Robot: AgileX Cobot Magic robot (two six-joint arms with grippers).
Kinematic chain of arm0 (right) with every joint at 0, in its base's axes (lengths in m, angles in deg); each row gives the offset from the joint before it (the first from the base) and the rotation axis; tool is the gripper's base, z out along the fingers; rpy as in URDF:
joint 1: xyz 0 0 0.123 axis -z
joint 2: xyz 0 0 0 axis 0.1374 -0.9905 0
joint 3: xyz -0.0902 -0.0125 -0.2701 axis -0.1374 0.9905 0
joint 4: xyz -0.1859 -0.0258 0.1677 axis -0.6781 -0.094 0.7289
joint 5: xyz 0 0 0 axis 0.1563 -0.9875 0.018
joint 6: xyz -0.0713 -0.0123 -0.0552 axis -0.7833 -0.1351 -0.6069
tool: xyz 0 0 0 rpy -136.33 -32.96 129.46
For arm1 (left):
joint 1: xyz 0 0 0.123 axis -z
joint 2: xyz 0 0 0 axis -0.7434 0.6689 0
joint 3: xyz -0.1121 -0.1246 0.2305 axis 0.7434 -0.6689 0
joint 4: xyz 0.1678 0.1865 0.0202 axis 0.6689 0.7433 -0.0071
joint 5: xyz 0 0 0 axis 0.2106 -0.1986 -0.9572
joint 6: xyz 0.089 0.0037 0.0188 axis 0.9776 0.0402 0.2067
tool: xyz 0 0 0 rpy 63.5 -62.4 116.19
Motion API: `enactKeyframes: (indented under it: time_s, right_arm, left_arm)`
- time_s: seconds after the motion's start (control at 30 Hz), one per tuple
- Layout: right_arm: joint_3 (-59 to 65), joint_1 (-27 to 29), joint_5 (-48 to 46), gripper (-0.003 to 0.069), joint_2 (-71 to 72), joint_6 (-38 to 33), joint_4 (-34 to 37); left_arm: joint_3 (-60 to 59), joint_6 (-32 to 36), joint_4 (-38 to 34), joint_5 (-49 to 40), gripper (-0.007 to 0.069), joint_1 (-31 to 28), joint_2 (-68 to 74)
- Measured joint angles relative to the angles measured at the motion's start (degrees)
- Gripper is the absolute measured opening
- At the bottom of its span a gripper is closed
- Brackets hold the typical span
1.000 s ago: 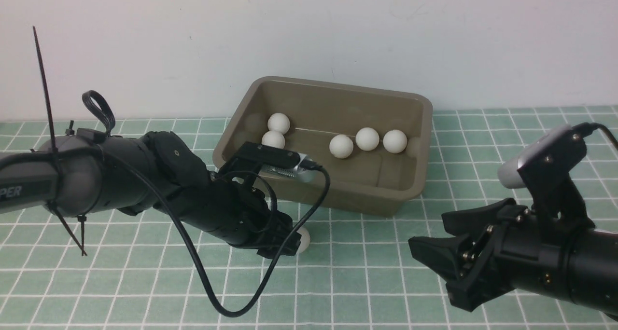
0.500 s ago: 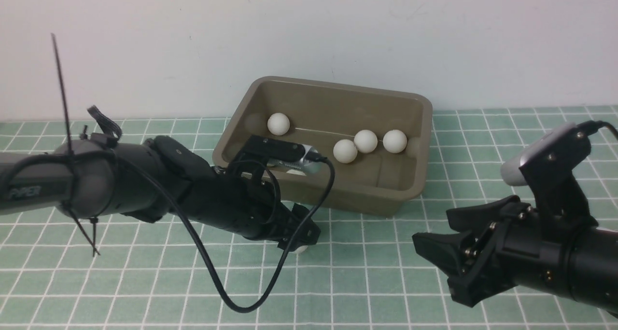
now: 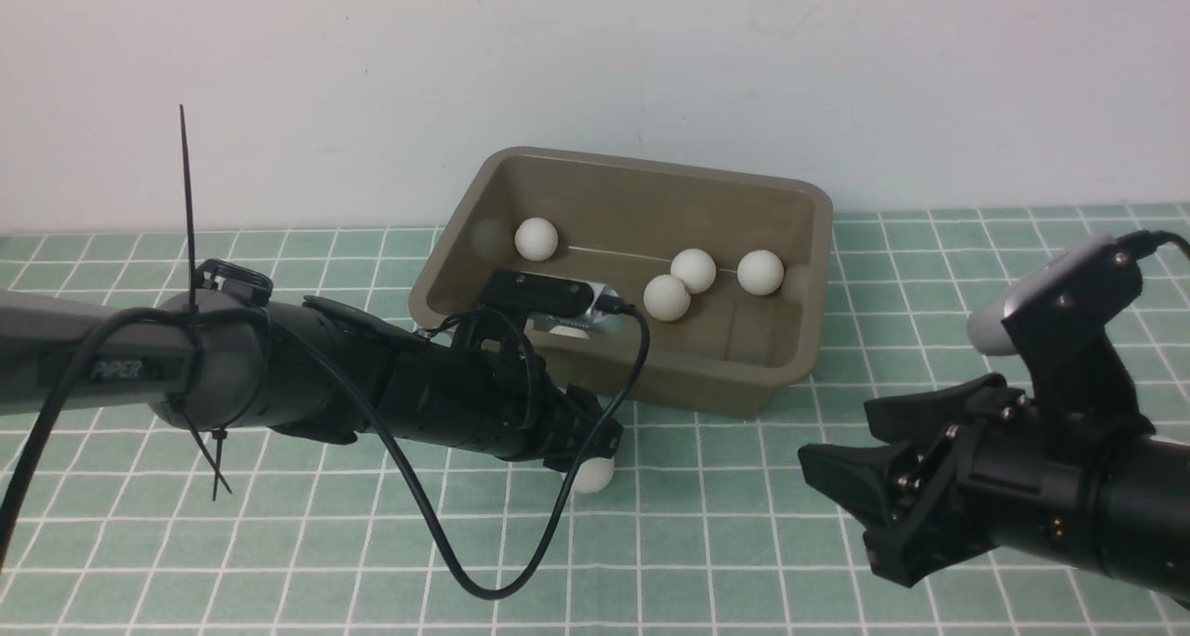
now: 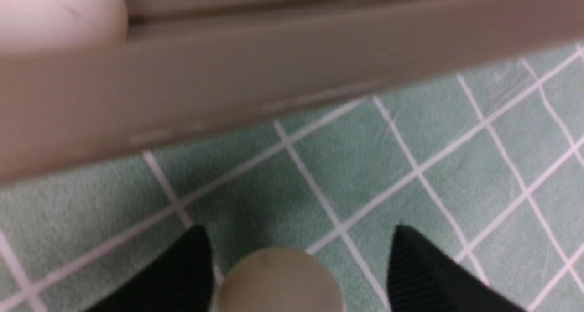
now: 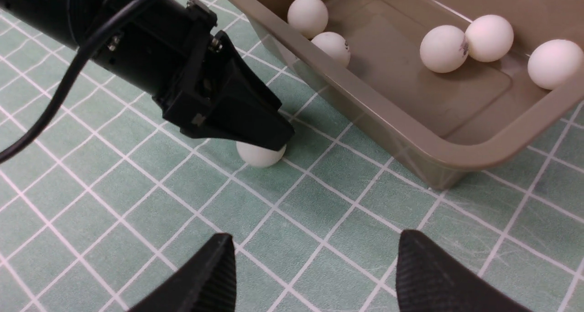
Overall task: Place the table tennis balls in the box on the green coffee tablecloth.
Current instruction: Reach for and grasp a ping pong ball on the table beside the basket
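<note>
The left fingers (image 4: 296,266) straddle one table tennis ball (image 4: 279,280) that rests on the green coffee tablecloth (image 4: 456,166). In the left wrist view one finger lies against the ball, while a visible gap separates the ball from the other finger (image 4: 424,275). The fingers are therefore part open around the ball, not clamped on it. In the front view the same ball (image 3: 593,474) shows just below the left fingers (image 3: 595,441).

Directly ahead of the left fingers, just beyond the ball, stands the near wall of the box (image 3: 651,376). Inside the box the right wrist view shows five table tennis balls: two close to the near wall (image 5: 308,15), a touching pair farther in (image 5: 442,48), and one apart from them (image 5: 554,63). A sixth is cut off at the frame edge.

The right fingers (image 3: 846,515) hover above the tablecloth, well apart from the left fingers and the box. They stand open and hold nothing; bare cloth shows between them (image 5: 315,275).
</note>
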Motion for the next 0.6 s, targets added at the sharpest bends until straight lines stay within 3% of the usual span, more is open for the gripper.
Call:
enactKeyframes:
  time_s: [0.2, 0.27, 0.43, 0.6]
  right_arm:
    - [0.00, 0.00, 1.54, 0.0429, 0.00, 0.00, 0.00]
    - [0.00, 0.00, 1.69, 0.0429, 0.00, 0.00, 0.00]
    - [0.00, 0.00, 1.85, 0.0429, 0.00, -0.05, 0.16]
    - [0.00, 0.00, 2.32, 0.0429, 0.00, -1.13, 0.22]
  left_arm:
    - [0.10, 1.53, -0.58, -0.06, 0.0096, 0.00, 0.24]
    - [0.10, 1.53, -0.88, -0.06, 0.0079, 0.00, 0.24]
    - [0.10, 1.70, -1.25, -0.06, 0.0086, 0.00, 0.31]
    - [0.10, 2.81, -0.78, -1.04, 0.0186, 0.00, 0.35]
